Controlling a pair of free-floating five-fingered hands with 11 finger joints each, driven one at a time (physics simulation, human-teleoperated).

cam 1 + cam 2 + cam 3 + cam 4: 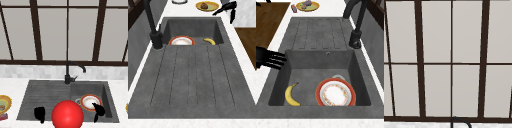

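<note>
The right hand (99, 110) hovers with fingers (277, 60) spread straight over the sink (318, 60) basin's front rim; the banana (291, 95) lies below beside the plate (335, 95). It should descend squarely before closing. The left hand (40, 113) idles over the drainboard.

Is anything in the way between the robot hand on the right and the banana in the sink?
Nothing visible. The right robot hand hovers open over the basin's front edge; the banana lies below it, beside the plate.

Matt, grainy grey stone sink (318, 32); glossy red-rimmed plate (335, 94); smooth banana (291, 96)
</note>
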